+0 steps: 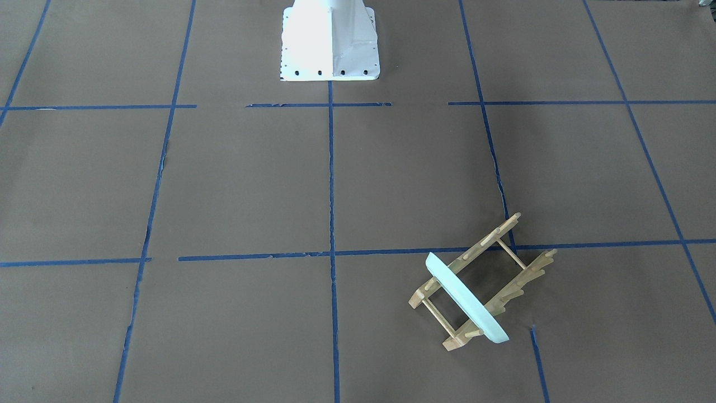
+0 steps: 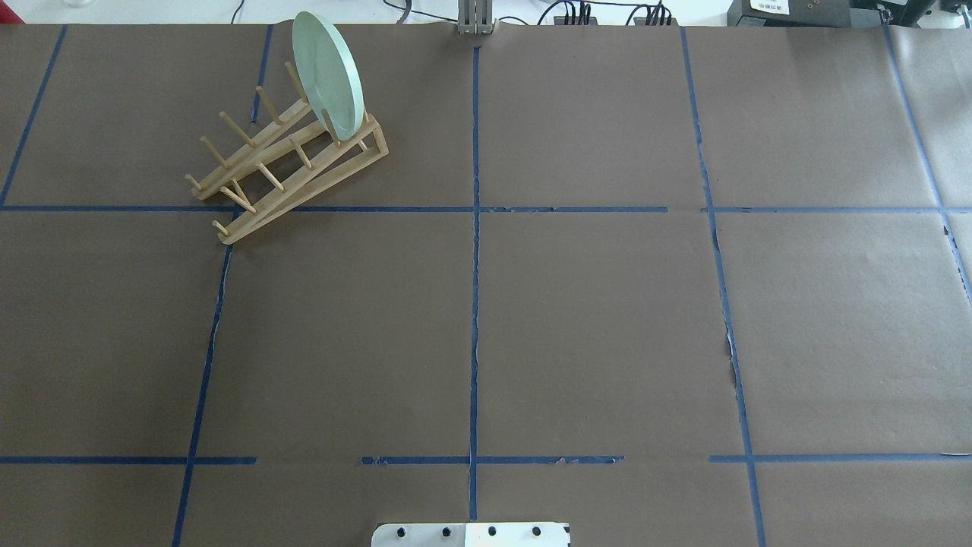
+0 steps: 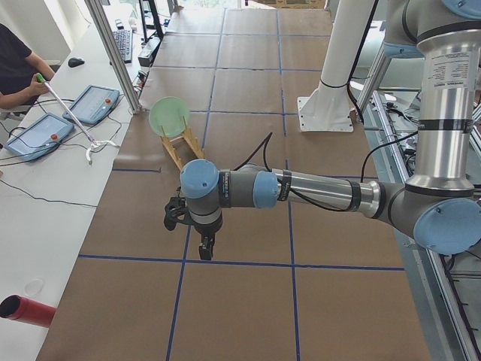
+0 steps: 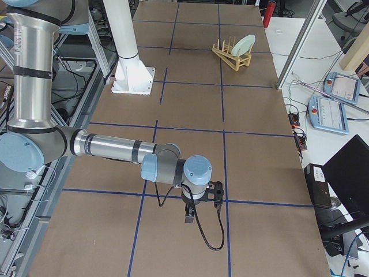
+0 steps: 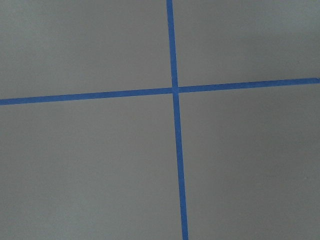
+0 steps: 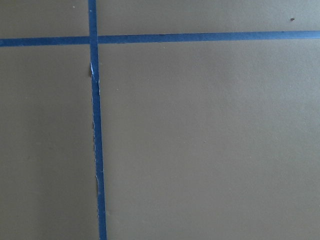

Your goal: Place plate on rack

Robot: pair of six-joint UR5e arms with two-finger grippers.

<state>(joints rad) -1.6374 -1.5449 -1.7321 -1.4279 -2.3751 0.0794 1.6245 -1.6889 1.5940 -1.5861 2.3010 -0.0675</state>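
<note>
One plate [image 2: 328,76], pale green, stands on its edge in the rack [image 2: 258,171]. It is in the last slot, at the end far from the robot, and leans a little against the pegs. The rack sits on the far part of the desk [image 2: 592,319], on the robot's left side.

As I judge it, the task is done: the plate is in its place and nothing holds it. The left hand [image 3: 204,254] and the right hand [image 4: 188,219] hang above the desk, well apart from the rack. They show only in the side views, so I cannot tell if their fingers are spread or together. Nothing seems left to do, except perhaps to check that the plate does not tip.
</note>
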